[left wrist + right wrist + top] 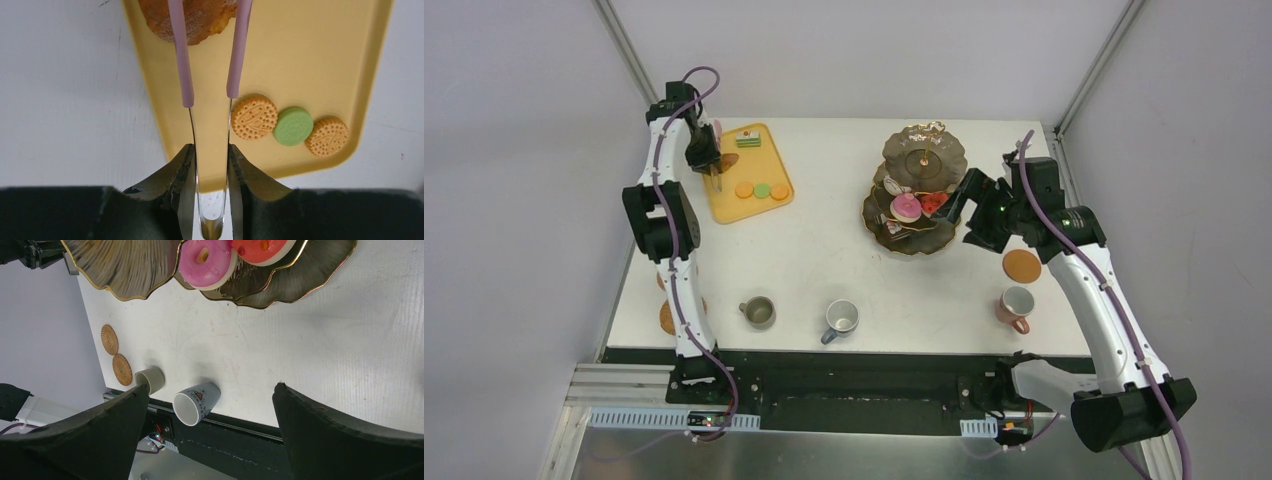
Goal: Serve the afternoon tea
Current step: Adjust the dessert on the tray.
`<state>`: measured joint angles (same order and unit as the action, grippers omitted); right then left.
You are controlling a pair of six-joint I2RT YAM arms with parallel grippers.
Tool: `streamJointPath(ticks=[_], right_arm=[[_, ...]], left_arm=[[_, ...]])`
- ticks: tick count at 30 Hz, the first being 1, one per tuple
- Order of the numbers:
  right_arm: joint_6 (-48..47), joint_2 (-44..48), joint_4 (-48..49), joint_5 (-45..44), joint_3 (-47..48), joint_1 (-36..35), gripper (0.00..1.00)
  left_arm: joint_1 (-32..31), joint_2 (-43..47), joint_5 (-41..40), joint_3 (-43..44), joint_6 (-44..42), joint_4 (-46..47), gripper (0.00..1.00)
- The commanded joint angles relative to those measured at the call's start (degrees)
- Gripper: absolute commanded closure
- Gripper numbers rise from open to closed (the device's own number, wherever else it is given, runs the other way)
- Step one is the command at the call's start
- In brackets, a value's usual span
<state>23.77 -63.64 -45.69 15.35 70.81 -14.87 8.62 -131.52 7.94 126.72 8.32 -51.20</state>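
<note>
Q. White tabletop (824, 240) between grey walls: where do the pieces lie?
A. The yellow tray (300, 50) sits at 10 o'clock in the overhead view. The three-tier stand (949, 160) sits at 2 o'clock, bearing a pink doughnut (206, 262) and a red doughnut (260, 247).
Q. State of the effectors?
A. The left gripper (211, 165) is closed narrowly on the pink-handled tongs (186, 75). The right gripper (211, 386) stands wide and empty at 3 o'clock of the stand.
Q. Which relation governs the coming move?
A. In the left wrist view the tongs' long axis runs from 6 to 12 o'clock, crossing a brown pastry (200, 20) at 12, and their tips leave the frame. The orange biscuit (254, 117), green macaron (293, 126) and second orange biscuit (326, 136) form a row at 3 o'clock, just beside the blades. The left arm is nearer, and picking a macaron would probably need a sideways shift.
</note>
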Motion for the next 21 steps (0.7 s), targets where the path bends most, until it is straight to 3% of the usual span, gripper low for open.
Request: streamJointPath(ticks=[1,14,21], right_arm=[[0.55,-0.61,0.23,0.12,1.73,0.25,0.01],[0.89,-0.77,0.43,-0.08,1.52,0.24,0.01],[0.65,-0.57,0.82,0.25,1.22,0.28,0.01]], left_arm=[[-0.98,-1.52,-2.74,2.3,1.77,1.55,0.75],[-4.7,-4.43,-5.29,3.85,0.32,-0.95,0.76],[-6.0,-1.06,-4.76,-1.28,0.89,-0.58,0.76]])
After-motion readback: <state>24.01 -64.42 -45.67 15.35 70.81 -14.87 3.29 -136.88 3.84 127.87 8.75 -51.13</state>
